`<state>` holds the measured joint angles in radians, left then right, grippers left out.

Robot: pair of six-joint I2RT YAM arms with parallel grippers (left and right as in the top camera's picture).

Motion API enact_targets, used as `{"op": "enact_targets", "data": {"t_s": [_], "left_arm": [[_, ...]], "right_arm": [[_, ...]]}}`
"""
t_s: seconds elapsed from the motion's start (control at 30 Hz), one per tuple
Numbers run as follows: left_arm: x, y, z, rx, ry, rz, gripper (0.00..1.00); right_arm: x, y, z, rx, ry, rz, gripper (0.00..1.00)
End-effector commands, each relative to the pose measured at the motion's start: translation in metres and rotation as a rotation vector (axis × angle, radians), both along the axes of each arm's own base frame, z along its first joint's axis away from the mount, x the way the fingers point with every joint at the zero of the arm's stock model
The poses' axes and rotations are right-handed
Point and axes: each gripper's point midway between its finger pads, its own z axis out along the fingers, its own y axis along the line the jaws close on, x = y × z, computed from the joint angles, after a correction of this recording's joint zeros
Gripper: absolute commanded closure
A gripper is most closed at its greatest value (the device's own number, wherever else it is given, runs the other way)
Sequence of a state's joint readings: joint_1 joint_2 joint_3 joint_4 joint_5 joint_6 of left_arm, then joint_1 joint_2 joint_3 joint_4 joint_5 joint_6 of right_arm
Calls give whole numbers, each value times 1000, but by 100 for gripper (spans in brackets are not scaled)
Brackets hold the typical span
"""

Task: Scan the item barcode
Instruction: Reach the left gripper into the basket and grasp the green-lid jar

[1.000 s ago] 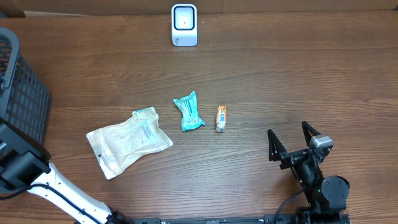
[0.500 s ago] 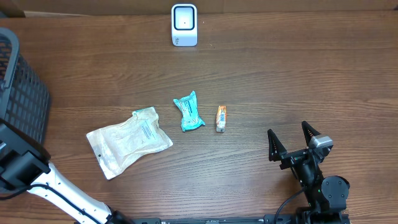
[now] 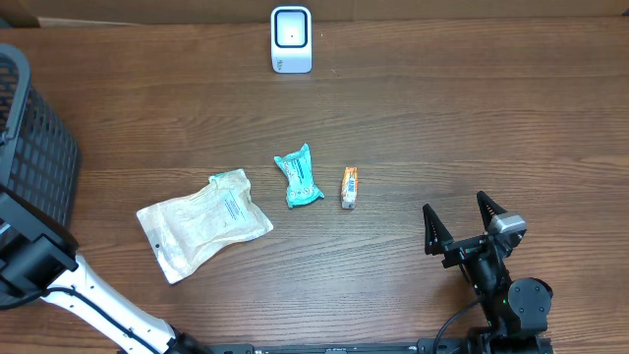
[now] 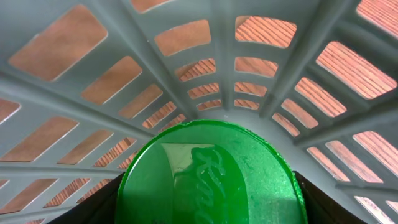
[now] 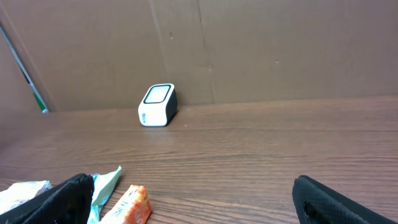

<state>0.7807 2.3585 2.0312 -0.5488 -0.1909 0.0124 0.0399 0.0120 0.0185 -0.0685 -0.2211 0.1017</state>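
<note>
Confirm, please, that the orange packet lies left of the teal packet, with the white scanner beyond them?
Not quite: the overhead view shows the orange packet right of the teal packet; the white scanner is beyond them.

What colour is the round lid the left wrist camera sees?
Green; the lid shows best in the left wrist view.

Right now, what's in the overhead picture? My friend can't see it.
On a brown wooden table lie a crinkly white plastic pouch, a teal packet and a small orange packet. A white box scanner stands behind; the right gripper is open.
</note>
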Motion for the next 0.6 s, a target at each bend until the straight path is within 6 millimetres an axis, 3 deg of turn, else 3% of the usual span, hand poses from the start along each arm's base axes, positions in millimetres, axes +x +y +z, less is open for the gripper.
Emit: {"op": "enact_targets", "data": {"t_s": [0.0,0.27,0.57], "left_arm": [[-1,1,-6,-16,-5,9,39],[-4,-3,5,-30,-26,36,47],[-6,-20,71,-47,-151,48,47]], "right_arm": [[0,-1,-2,2,-3,-5,0],[0,-1,-2,2,-3,-5,0],[0,-1,-2,2,-3,-5,0]]}}
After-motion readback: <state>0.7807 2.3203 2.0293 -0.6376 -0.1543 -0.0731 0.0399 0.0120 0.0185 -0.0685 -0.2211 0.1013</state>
